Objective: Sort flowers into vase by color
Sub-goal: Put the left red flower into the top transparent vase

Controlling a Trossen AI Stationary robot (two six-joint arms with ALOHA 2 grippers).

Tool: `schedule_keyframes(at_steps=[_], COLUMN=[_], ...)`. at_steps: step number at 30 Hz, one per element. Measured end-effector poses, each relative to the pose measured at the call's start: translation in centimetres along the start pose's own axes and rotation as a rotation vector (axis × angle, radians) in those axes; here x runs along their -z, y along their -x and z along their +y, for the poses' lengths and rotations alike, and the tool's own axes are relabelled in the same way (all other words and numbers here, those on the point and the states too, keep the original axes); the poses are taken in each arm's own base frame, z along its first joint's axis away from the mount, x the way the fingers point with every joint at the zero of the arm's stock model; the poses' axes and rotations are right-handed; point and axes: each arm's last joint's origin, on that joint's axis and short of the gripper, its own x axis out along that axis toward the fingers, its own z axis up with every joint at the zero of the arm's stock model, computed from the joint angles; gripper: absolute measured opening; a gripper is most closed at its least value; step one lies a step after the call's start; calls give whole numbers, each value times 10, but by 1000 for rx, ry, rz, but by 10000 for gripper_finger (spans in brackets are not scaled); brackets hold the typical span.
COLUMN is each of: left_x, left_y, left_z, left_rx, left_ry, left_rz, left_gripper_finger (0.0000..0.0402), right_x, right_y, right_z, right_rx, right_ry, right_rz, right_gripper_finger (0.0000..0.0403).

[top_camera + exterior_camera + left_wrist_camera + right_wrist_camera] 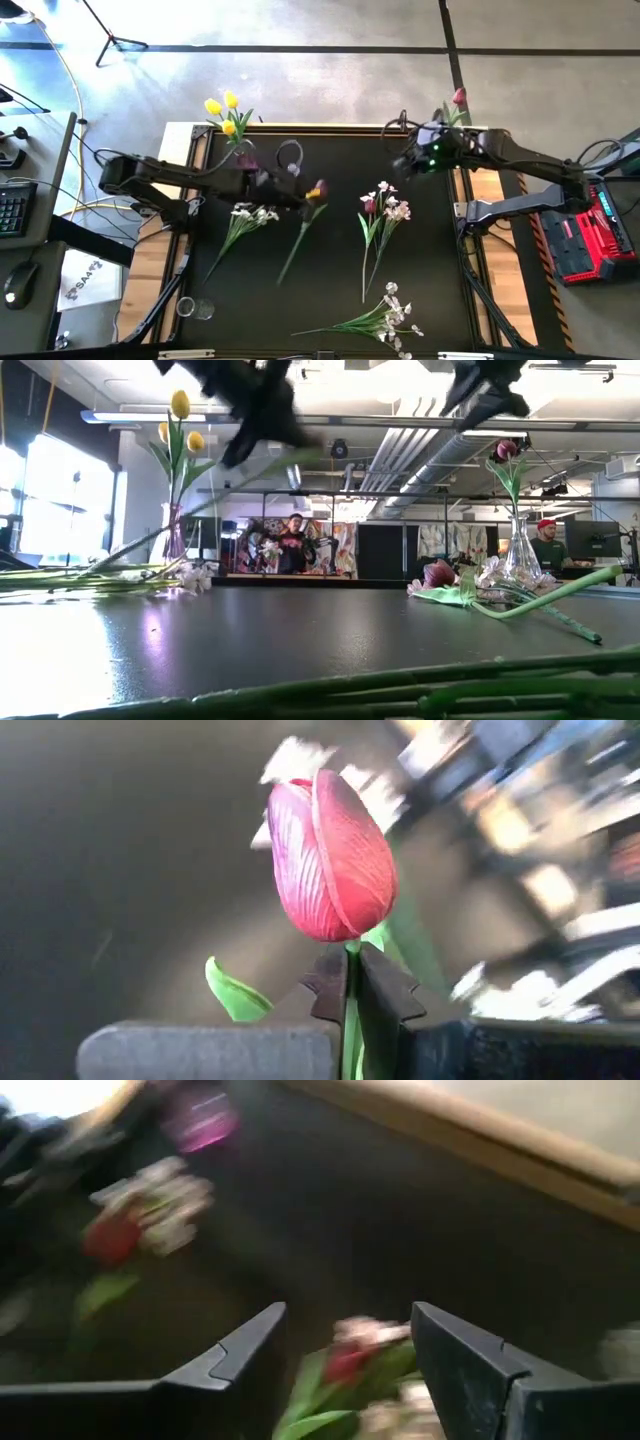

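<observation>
The left gripper (348,982) is clamped on the stem of a dark red tulip (330,860) (just below the bloom), above the table (330,150) centre. The right gripper (345,1345) stands with fingers spread, empty, over the table's far right.

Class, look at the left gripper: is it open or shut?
Shut. In the left wrist view the left gripper has its fingers pinched together on the red tulip stem.
</observation>
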Motion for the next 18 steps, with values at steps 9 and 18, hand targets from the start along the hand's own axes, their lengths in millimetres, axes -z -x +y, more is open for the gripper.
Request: schedule_keyframes(at_steps=[9,18], left_x=[-55,-75], left_y=[25,24], left_z=[-21,-21], left_rx=[143,269], left_ry=[-114,-166], left_rz=[-426,-552], left_gripper_finger=[1,0], right_x=[18,18], right_y=[-37,-74], right_z=[35,53], right_rx=[-449,-575], right_ry=[104,111], right_rz=[-76,-292], right_gripper_finger=[201,201])
